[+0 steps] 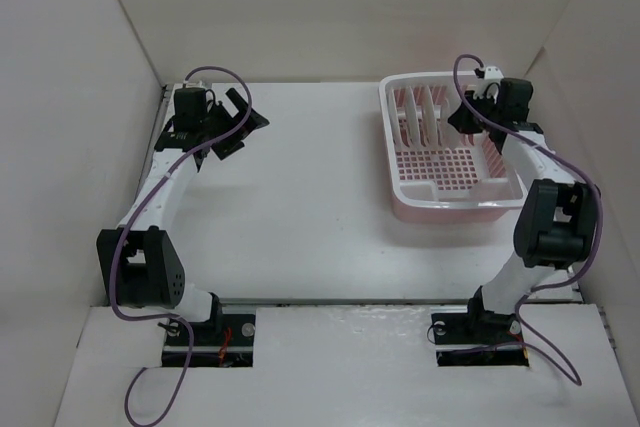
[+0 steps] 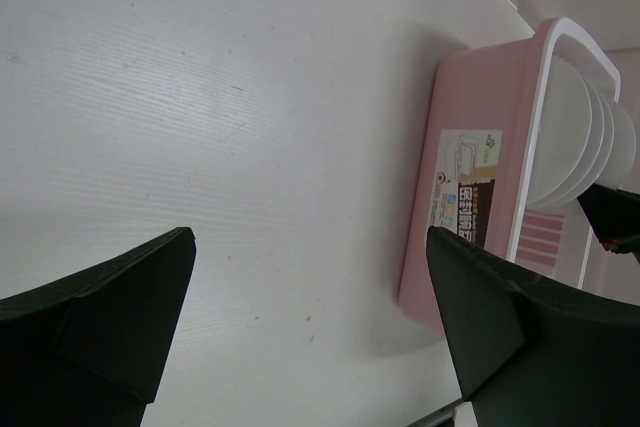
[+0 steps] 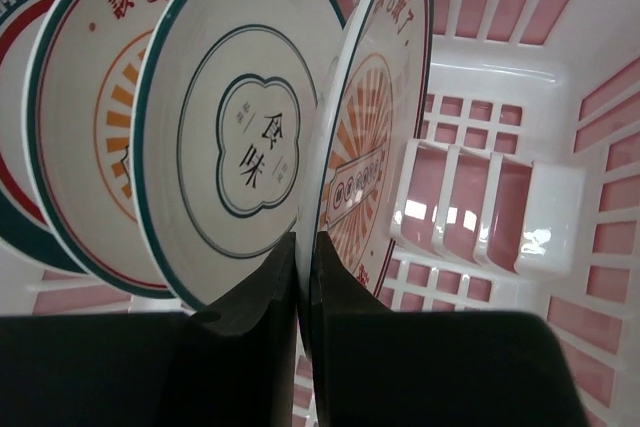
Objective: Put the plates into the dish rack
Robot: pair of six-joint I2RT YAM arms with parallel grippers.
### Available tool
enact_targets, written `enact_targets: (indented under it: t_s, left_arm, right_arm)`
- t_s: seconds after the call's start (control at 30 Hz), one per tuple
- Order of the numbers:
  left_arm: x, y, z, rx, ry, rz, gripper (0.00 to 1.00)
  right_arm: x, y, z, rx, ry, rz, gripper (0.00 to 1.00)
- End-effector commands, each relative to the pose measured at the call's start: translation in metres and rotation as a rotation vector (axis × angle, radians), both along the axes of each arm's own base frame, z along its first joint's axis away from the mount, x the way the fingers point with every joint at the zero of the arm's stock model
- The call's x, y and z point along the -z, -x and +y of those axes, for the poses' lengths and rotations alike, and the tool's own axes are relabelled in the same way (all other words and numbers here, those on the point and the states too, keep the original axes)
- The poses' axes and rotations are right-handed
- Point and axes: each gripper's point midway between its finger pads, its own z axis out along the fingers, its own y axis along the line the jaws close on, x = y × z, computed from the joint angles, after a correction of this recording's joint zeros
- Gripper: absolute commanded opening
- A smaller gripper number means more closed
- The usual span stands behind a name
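Plates: four, all upright in the slots of the pink dish rack, far right of the table; loading appears complete bar release. Right gripper: clamped on the rim of the nearest sunburst plate. Left gripper: spread wide, holding nothing.

A robotics lab test cell is shown. A bare white table is boxed in on three sides by plain white panels, like a purpose-built enclosure. A left arm and a right arm are bolted through base plates at the near edge, and purple cables are looped loosely along them. The only household things seen are a pink dish rack and printed plates stood in it
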Motion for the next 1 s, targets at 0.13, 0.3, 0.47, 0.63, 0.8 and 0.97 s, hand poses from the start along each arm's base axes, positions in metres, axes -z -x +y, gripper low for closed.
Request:
enact_targets:
  t_s: [0.13,0.3,0.47,0.63,0.8,0.97]
  left_arm:
    - [-0.013,-0.006,0.001,0.013,-0.008,-0.053,1.0]
    - [-0.011,-0.01,0.001,0.018,-0.016,-0.047,1.0]
    - [-0.012,-0.012,0.001,0.018,-0.016,-0.047,1.0]
    - [-0.013,-0.016,-0.001,0.027,-0.009,-0.047,1.0]
    - [-0.027,-0.022,-0.002,0.034,-0.035,-0.092,1.0]
    - [-0.047,-0.024,-0.003,0.033,-0.111,-0.128,1.0]
  right_arm:
    - [-0.03,-0.026,-0.001,-0.014,-0.005,-0.107,0.22]
    - [-0.03,-0.026,-0.001,-0.01,-0.012,-0.104,0.49]
    - [-0.051,-0.023,-0.002,0.003,-0.011,-0.138,0.65]
    - [-0.076,-0.018,-0.008,0.04,0.012,-0.174,0.85]
    - [-0.124,-0.001,-0.012,0.078,0.038,-0.264,1.0]
    - [-0.175,0.025,-0.019,0.168,0.013,-0.322,1.0]
